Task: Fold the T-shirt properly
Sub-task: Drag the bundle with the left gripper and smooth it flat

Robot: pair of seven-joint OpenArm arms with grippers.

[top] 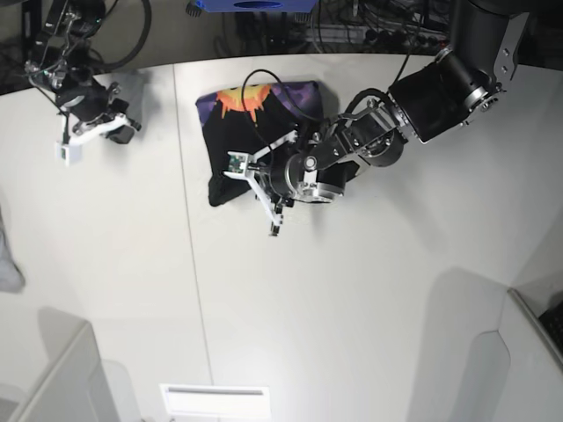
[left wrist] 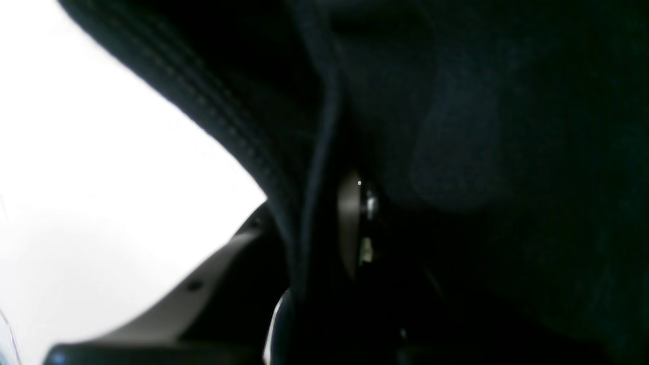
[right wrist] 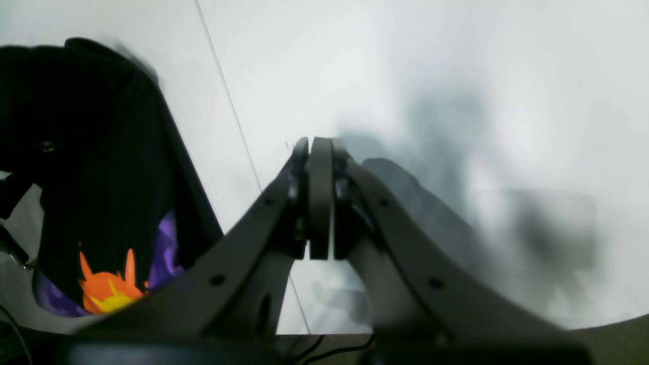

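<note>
The black T-shirt [top: 255,132] lies folded at the back middle of the white table [top: 352,308], with its purple, orange and yellow print showing along the far edge. It also shows at the left of the right wrist view [right wrist: 101,177]. My left gripper [top: 273,215] is at the shirt's near edge. In the left wrist view black cloth [left wrist: 481,126] fills most of the frame, and its stitched hem runs between the gripper's [left wrist: 304,218] fingers, which are closed on it. My right gripper [top: 88,132] is shut and empty over the table's far left, and it also shows in its own wrist view [right wrist: 319,147].
A small grey cloth scrap [top: 132,83] lies at the table's left edge. Cables and equipment [top: 352,31] line the table's back edge. A seam [top: 189,229] runs front to back across the table. A white box [top: 215,400] sits at the front edge. A grey panel [top: 528,352] stands at the right front.
</note>
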